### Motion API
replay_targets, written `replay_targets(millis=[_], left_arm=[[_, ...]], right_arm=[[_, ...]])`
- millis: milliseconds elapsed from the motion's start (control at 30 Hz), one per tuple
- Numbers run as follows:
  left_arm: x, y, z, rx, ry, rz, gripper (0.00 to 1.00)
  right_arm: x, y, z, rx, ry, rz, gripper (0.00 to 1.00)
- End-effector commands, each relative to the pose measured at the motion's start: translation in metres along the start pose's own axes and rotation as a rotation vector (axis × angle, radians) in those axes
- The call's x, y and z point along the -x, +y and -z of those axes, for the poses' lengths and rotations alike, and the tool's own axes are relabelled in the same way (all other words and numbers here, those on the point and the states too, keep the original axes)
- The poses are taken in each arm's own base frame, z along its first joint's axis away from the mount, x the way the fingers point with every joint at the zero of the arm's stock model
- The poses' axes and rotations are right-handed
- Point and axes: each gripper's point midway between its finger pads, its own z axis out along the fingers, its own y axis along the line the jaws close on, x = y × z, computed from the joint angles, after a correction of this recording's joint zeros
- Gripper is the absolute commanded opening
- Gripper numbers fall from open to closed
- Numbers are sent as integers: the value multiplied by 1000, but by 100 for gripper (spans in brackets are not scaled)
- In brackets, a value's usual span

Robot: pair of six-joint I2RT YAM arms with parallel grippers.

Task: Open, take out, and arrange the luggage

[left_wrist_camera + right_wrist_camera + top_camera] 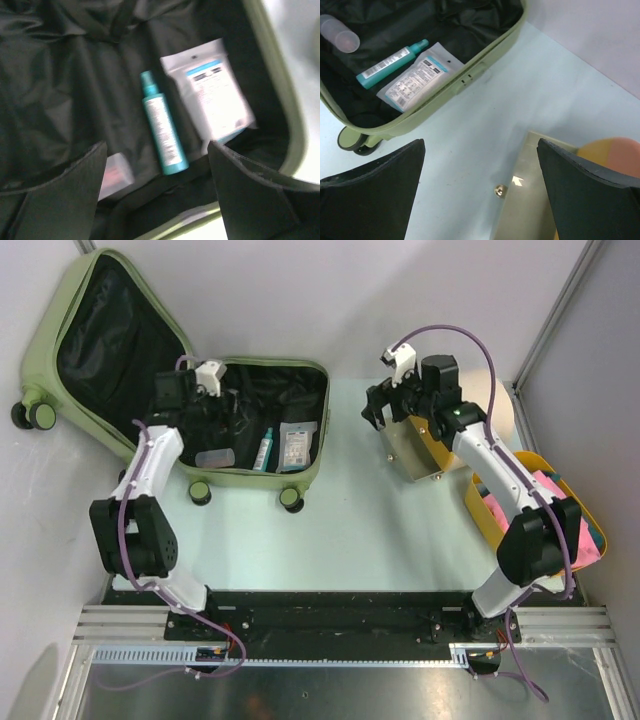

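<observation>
Top view: one large pale sage-green hard-shell suitcase lies open at the table's far left. Its lid leans on the left wall and its black-lined base lies flat. Three items are inside: one teal spray bottle, one white flat packet, one clear small bottle. Three wheel units show. The left gripper hangs over the base. The right gripper is over the pale table, beside one shiny brass-coloured metal piece. One yellow plastic basket sits at the right.

Left wrist view, blurred: two black fingers are spread wide with nothing between them, above the same spray bottle, packet and clear bottle on the lining.

Right wrist view: two fingers are spread wide and hold nothing. The suitcase rim runs along the upper left. One wheel shows.
</observation>
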Motion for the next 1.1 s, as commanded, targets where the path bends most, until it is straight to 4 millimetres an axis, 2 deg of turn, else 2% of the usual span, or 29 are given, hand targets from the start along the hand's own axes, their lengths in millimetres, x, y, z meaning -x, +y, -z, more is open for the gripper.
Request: replay_targets(millis=[0, 133, 167, 233, 267, 300, 367, 500, 600, 767, 967, 1067], left_arm=[[-20, 31, 24, 0, 144, -321, 86], [-20, 22, 1, -33, 164, -251, 83], [-31, 23, -12, -28, 202, -189, 81], [-39, 21, -25, -27, 228, -134, 79], [-56, 17, -46, -9, 287, -80, 79], [-54, 12, -54, 1, 294, -67, 79], [-61, 11, -67, 20, 318, -1, 77], [-69, 22, -97, 63, 343, 105, 72], [-67, 21, -108, 71, 343, 117, 67], [-92, 26, -128, 120, 403, 120, 60], [-124, 31, -141, 174, 476, 125, 53], [-126, 32, -142, 197, 478, 162, 49]], right_arm=[[16, 15, -13, 106, -24, 1, 99], [9, 12, -25, 105, 14, -56, 96], [6, 10, -26, 97, 24, -69, 96], [2, 7, -32, 76, 48, -109, 95], [2, 5, -33, 59, 54, -121, 95], [-4, 2, -36, 34, 73, -145, 94], [-6, -1, -40, 16, 88, -178, 93], [-9, -1, -42, 6, 96, -203, 93], [-11, -1, -45, 1, 102, -206, 92], [-10, -4, -48, -17, 101, -197, 92], [-7, -8, -53, -24, 99, -197, 92], [-4, -8, -54, -21, 94, -197, 91]])
